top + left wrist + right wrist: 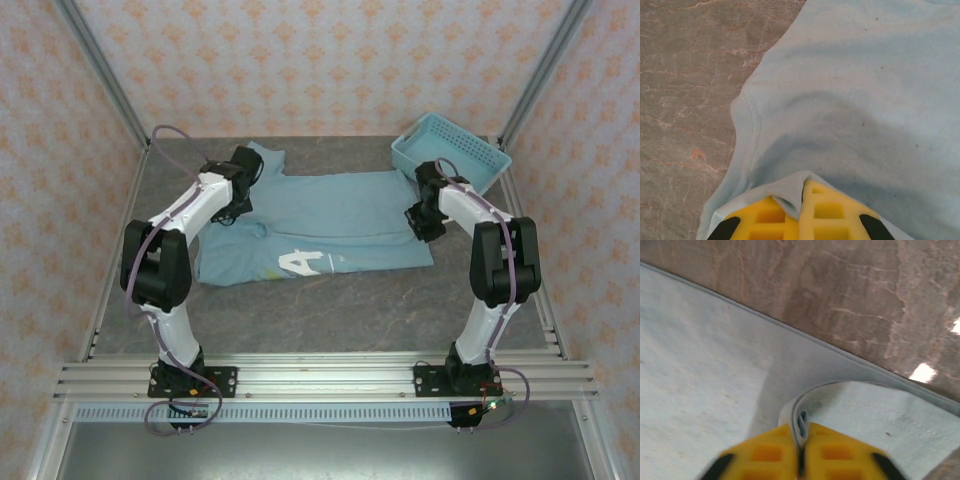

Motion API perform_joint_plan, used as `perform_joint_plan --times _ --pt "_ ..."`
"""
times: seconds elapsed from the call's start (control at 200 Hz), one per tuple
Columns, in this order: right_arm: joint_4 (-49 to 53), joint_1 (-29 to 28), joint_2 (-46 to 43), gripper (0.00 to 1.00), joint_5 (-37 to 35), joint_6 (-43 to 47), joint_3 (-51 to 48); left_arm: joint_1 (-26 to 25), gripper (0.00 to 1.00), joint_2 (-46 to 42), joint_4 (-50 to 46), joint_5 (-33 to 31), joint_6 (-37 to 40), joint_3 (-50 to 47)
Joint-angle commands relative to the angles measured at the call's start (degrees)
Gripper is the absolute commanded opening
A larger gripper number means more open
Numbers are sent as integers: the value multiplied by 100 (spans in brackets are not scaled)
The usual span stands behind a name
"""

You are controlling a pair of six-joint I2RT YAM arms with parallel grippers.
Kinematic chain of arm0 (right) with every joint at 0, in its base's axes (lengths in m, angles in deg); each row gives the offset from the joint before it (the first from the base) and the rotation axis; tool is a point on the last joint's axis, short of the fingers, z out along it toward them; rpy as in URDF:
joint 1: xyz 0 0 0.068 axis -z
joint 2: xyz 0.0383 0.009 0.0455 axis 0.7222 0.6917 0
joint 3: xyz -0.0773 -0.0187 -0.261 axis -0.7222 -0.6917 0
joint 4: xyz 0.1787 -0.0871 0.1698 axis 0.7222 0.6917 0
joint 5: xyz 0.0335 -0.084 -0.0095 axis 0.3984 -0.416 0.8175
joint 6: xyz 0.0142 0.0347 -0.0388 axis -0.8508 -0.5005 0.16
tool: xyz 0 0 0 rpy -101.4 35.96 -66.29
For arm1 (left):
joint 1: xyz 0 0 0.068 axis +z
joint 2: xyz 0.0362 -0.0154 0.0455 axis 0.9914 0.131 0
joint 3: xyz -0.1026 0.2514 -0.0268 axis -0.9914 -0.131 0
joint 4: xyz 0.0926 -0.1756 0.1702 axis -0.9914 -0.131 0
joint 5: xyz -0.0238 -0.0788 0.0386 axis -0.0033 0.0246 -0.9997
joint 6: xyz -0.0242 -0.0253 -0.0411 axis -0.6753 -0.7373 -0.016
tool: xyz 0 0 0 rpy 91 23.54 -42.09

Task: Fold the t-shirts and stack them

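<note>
One light blue t-shirt lies spread across the middle of the table, and a white letter shows on its near strip. At the shirt's left edge my left gripper is shut on it. The left wrist view has the yellow fingers pinching a ribbed edge of the t-shirt beside a sleeve seam. My right gripper is at the shirt's right edge. Its yellow fingers are closed on a doubled-over fold of the hem, lifted a little off the t-shirt lying flat below.
A light blue plastic lattice basket stands tilted at the far right corner, close behind the right arm. Grey marbled tabletop lies bare between the shirt and the arm bases. Metal frame posts and patterned walls enclose the table.
</note>
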Motion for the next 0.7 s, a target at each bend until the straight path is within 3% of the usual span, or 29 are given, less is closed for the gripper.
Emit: perform_joint_plan --times 0.0,0.07,0.14,0.29,0.45,0.595,0.666,0.691 --pt "-689 81 -44 38 -194 -197 99 164 9 131 -158 60 118 311" --pt "-851 87 -154 51 -252 -200 89 227 49 137 -286 33 17 426" --pt "-979 116 -242 56 -221 -149 77 270 66 -78 -259 -10 -99 363" --pt "-867 116 -519 57 -72 106 -48 320 68 -718 -175 402 -322 -24" --pt "-638 103 -923 54 86 378 -506 320 63 -1220 220 1390 -685 -859" --pt "-1188 18 -1064 66 549 211 -1093 320 65 -1178 804 2356 -1267 -1423" --pt "-1348 -35 -952 73 624 163 -1148 336 70 -1075 1071 2490 -1508 -1596" --pt "-1390 -44 -898 74 658 149 -1156 358 76 -1022 1107 2499 -1618 -1622"
